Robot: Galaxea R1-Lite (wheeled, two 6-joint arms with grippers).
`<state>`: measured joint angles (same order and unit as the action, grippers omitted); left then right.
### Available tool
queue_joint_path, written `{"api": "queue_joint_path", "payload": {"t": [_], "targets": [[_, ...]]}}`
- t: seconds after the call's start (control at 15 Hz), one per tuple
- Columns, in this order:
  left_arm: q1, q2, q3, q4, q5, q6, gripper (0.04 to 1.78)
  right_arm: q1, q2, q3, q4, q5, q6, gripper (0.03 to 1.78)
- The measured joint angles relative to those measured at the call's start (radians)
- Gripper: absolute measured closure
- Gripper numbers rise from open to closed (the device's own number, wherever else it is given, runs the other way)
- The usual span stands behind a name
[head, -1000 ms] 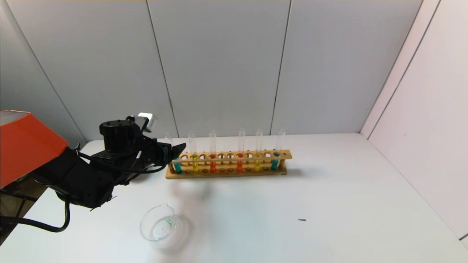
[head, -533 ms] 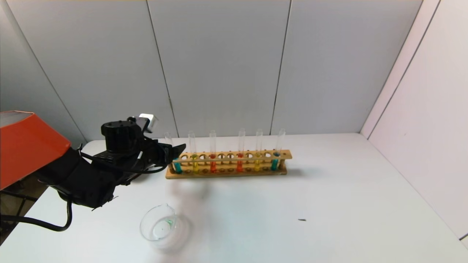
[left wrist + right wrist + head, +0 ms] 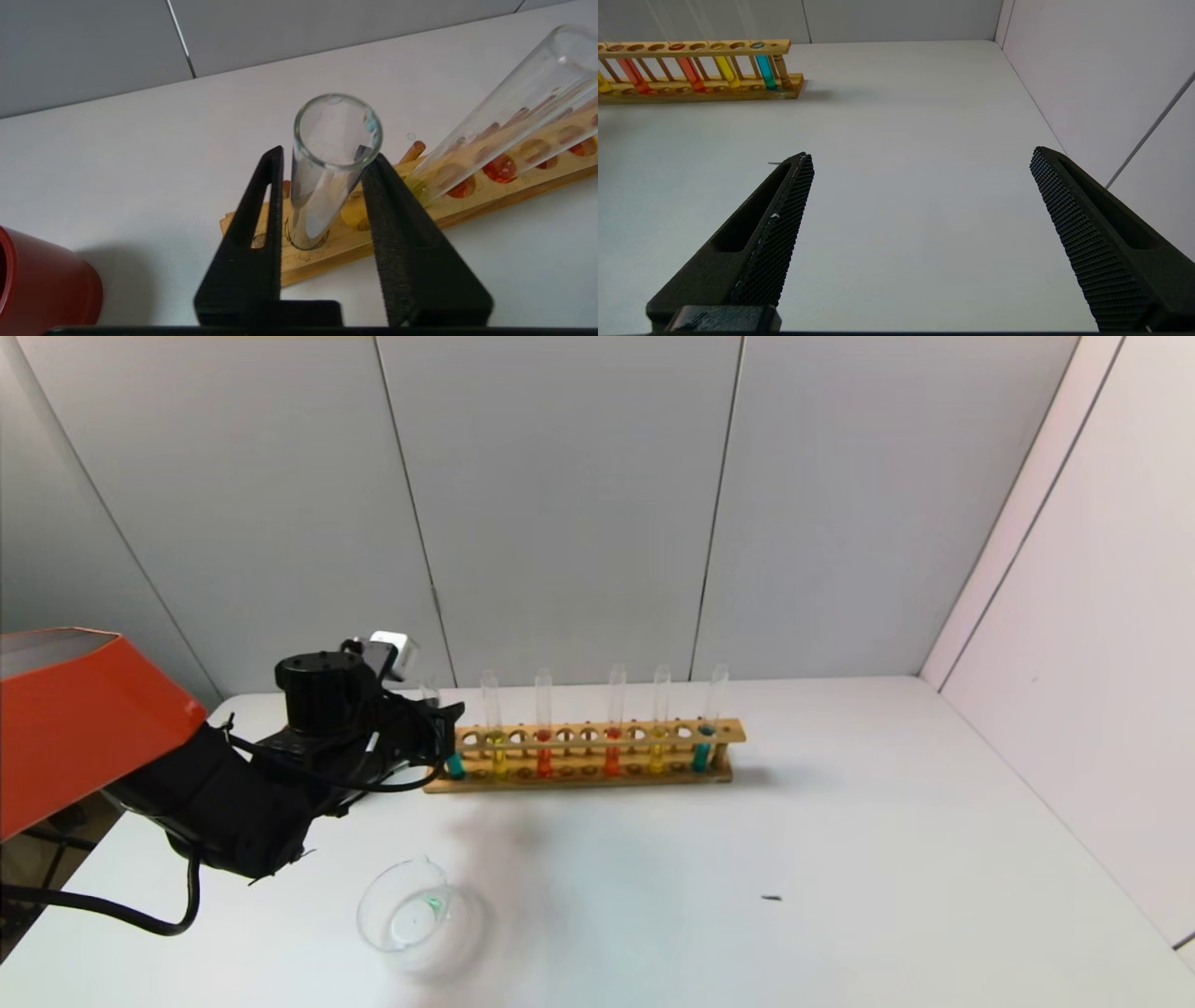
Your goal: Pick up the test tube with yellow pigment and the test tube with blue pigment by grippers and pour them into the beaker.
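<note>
Glass is between our left gripper's point(image 3: 322, 186) fingers: they have closed on the test tube with blue pigment point(image 3: 454, 764) at the rack's point(image 3: 597, 733) left end, frame centre-left. Nothing is lifted; the beaker point(image 3: 411, 917), lower left, looks nearly empty. The left wrist view best shows the clamp. Our right gripper point(image 3: 920, 186) hangs wide open.
</note>
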<state>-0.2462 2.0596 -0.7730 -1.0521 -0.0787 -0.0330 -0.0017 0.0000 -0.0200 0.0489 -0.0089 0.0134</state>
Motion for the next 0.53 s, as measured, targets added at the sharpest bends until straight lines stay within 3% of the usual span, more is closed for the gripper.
{"api": "queue_joint_path", "payload": {"t": [0.13,0.53], "targets": [[-0.001,0.006,0.001,-0.013,0.011,0.0,1.49,0.0,0.0,0.0,0.0,-0.001,0.0,0.11],[0.001,0.004,0.001,-0.013,0.015,-0.001,1.5,0.0,0.0,0.0,0.0,0.0,0.0,0.11]]}}
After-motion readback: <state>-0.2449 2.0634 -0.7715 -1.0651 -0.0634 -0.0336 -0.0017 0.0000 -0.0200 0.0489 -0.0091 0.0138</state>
